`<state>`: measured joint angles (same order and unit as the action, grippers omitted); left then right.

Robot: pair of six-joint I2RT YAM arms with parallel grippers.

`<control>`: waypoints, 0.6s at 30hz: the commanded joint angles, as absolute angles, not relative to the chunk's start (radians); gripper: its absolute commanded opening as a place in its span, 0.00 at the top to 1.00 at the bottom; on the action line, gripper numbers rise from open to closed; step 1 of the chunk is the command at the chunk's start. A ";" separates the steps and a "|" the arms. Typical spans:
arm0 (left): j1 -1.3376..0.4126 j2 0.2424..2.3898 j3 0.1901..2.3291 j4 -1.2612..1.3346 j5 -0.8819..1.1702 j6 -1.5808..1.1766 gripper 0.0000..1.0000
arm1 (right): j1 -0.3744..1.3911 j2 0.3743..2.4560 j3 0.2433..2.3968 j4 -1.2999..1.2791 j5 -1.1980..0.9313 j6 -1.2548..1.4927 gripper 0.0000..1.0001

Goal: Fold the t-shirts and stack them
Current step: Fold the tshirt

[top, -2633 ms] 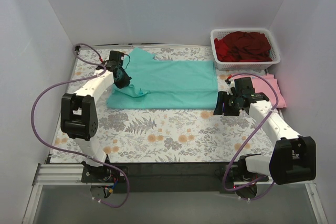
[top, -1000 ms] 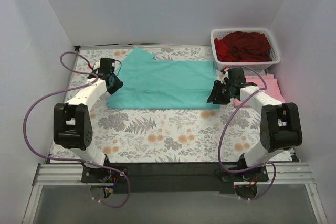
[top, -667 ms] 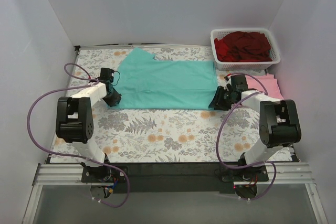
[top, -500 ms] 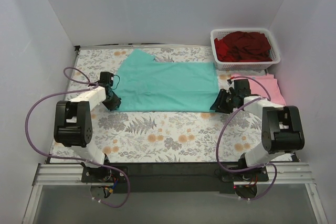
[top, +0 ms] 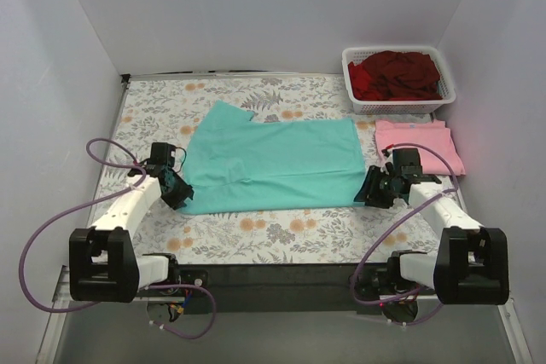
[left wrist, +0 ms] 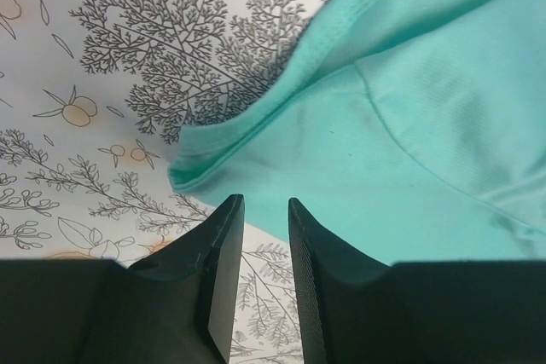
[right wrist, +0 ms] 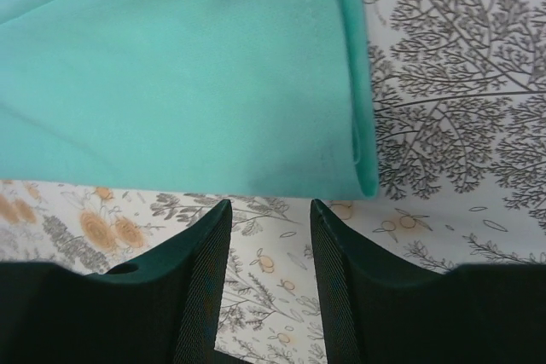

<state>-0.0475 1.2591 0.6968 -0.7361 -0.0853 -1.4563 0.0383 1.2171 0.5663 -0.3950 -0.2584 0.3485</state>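
The left end effector [top: 175,190] is hanging low over the desk [top: 256,229], its two dark fingers [left wrist: 220,266] standing a narrow slot apart with nothing between them. Just ahead of its tips and slightly to the left, the folded lower-left corner of the teal-green cotton short-sleeved t-shirt [left wrist: 426,125] is lying in a small doubled ridge. Whether the tips are touching the surface cannot be told.

From that end effector the teal-green shirt [top: 273,155] is spreading flat to the right across the middle of the desk, one sleeve pointing toward the far-left side.

At the shirt's lower-right corner the right end effector [top: 376,190] is hovering, with its fingers [right wrist: 203,270] parted wider than the left pair's and gripping nothing. The shirt's doubled right edge [right wrist: 363,83] is lying just beyond its tips, and bare patterned surface is showing in the gap.

Just past the right end effector, a folded light pink t-shirt [top: 425,137] is resting flat, apart from the teal one. Well beyond it, in the far right corner, a white plastic lattice basket [top: 368,105] is holding crumpled dark red t-shirts [top: 394,74].

A white cloth printed with grey ferns and orange flowers [top: 281,240] is covering the desk. Plain white walls [top: 256,14] are enclosing it on three sides, and purple cables [top: 49,229] are looping off both arms.
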 commanded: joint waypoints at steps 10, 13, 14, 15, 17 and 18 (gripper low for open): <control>-0.075 1.327 0.879 -0.595 0.087 -1.462 0.72 | 0.063 1.301 0.690 -0.204 -0.431 0.388 0.52; -0.081 1.400 0.920 -0.543 0.101 -1.465 0.74 | 0.060 1.362 0.704 -0.172 -0.394 0.379 0.53; -0.086 1.419 0.939 -0.525 0.104 -1.463 0.75 | 0.054 1.376 0.706 -0.164 -0.385 0.379 0.53; -0.087 1.461 0.949 -0.522 0.107 -1.465 0.76 | 0.049 1.391 0.704 -0.146 -0.382 0.379 0.53; -0.094 1.500 0.971 -0.511 0.118 -1.465 0.78 | 0.035 1.430 0.698 -0.127 -0.385 0.387 0.53; -0.094 1.537 0.988 -0.505 0.121 -1.465 0.78 | 0.031 1.446 0.693 -0.111 -0.387 0.388 0.53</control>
